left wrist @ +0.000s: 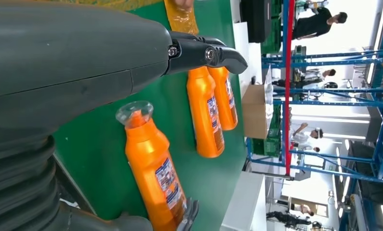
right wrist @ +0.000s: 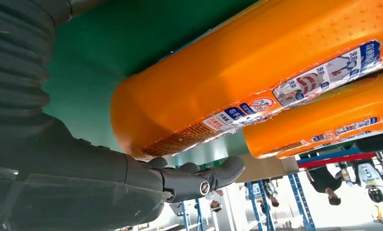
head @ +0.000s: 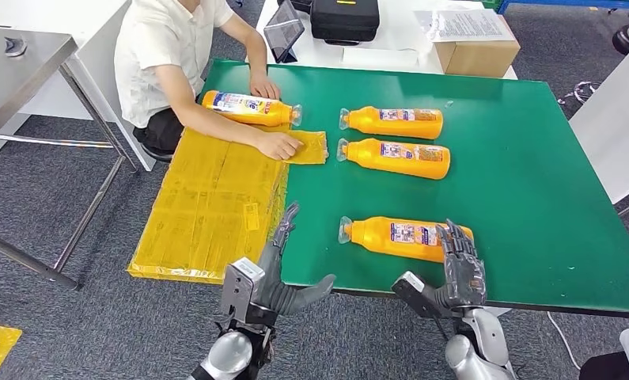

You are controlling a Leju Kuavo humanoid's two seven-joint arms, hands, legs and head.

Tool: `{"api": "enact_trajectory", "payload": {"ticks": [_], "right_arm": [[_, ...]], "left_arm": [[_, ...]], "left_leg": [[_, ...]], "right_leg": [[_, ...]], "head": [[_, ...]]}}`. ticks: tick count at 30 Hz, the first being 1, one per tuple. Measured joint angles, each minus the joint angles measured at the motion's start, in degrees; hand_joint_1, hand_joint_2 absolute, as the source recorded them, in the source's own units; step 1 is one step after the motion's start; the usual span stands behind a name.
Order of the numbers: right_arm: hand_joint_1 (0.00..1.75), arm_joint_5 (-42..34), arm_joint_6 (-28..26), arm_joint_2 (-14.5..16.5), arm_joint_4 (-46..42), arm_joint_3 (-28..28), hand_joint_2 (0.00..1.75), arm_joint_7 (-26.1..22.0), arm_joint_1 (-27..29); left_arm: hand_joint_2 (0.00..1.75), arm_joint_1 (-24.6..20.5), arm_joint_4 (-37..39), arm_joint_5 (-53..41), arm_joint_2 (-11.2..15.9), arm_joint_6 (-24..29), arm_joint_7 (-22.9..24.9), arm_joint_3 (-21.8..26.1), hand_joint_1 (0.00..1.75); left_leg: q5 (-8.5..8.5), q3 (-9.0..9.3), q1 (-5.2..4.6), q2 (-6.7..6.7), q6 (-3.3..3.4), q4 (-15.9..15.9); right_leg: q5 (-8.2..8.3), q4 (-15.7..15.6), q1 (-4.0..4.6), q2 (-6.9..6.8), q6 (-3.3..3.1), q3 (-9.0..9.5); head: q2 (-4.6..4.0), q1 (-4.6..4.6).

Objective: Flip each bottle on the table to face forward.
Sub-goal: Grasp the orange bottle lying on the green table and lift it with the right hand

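Observation:
Three orange bottles lie on their sides on the green table [head: 532, 182], caps pointing left: a near one [head: 402, 236], a middle one [head: 395, 157] and a far one [head: 392, 121]. A fourth bottle [head: 248, 107] lies by a person's hands at the far left. My right hand [head: 457, 265] stands at the near bottle's base with fingers spread and raised against it, not closed around it. The right wrist view has that bottle [right wrist: 257, 67] just above my fingers [right wrist: 199, 178]. My left hand [head: 283, 269] hovers open at the table's front edge, left of the near bottle's cap [left wrist: 134, 111].
A person in a white shirt [head: 164, 55] sits at the table's far left, one hand pressing a yellow sheet [head: 307, 146]. Flattened yellow cardboard [head: 208, 206] covers the left side. A cardboard box [head: 477, 51], black case [head: 344, 17] and tablet [head: 283, 36] stand behind.

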Motion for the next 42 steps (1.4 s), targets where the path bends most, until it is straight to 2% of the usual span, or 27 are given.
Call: {"api": "enact_trajectory", "payload": {"ticks": [8, 15, 20, 27, 32, 39, 42], "right_arm": [[0.00, 1.13, 0.75, -0.46, 4.77, 2.78, 1.75, 1.50, -3.91], [0.00, 6.58, -1.16, -1.02, 8.68, 6.43, 1.75, 6.94, -7.42], [0.00, 11.89, -1.51, -1.52, 8.38, 8.10, 1.75, 10.89, -7.98], [0.00, 13.29, -1.52, -1.91, 7.87, 9.40, 1.75, 12.23, -8.05], [0.00, 16.21, -1.46, -2.11, 7.04, 10.24, 1.75, 15.13, -8.02], [0.00, 16.20, 2.25, -2.00, 6.51, 10.71, 1.75, 21.40, -8.05], [0.00, 15.72, 3.26, -1.75, 6.04, 10.67, 1.75, 22.54, -8.03]], "left_arm": [[1.75, -0.96, 0.83, 0.61, -0.09, -0.45, 0.37, -1.05, 0.00], [1.75, -1.73, 1.43, 1.66, -0.48, -1.38, 1.52, -2.17, 0.00], [1.75, -1.75, 1.44, 1.86, -0.48, -1.47, 1.81, -2.46, 0.00], [1.75, -1.75, 1.44, 1.86, -0.48, -1.50, 1.82, -2.46, 0.00], [1.75, -1.75, 1.44, 1.81, -0.48, -1.84, 1.96, -2.46, 0.00], [1.75, -1.70, 1.44, 1.85, -0.48, -2.73, 3.60, -2.40, 0.00], [1.75, -1.63, 1.44, 1.86, -0.48, -2.97, 3.99, -2.38, 0.00]], "left_leg": [[0.01, 0.06, 0.00, 0.05, 0.01, 0.00], [0.02, 0.14, 0.00, 0.08, 0.01, 0.01], [0.02, 0.14, 0.00, 0.06, 0.02, 0.01], [0.02, 0.14, -0.01, 0.06, 0.02, 0.01], [0.02, 0.14, -0.01, 0.05, 0.02, 0.01], [0.01, 0.15, -0.01, 0.04, 0.02, 0.01], [0.02, 0.16, -0.01, 0.04, 0.02, 0.01]], "right_leg": [[0.03, -0.01, 0.00, 0.03, 0.00, 0.02], [0.04, 0.00, 0.00, 0.03, 0.01, 0.09], [0.04, 0.00, 0.00, 0.02, 0.01, 0.11], [0.04, -0.01, -0.01, 0.02, 0.01, 0.12], [0.04, 0.00, -0.01, 0.02, 0.01, 0.11], [0.03, -0.01, -0.01, 0.01, 0.01, 0.13], [0.03, -0.01, -0.01, 0.01, 0.01, 0.14]], "head": [[0.00, 0.00], [0.00, 0.00], [0.00, 0.00], [0.00, 0.01], [0.00, 0.00], [0.00, 0.00], [0.00, 0.00]]}}
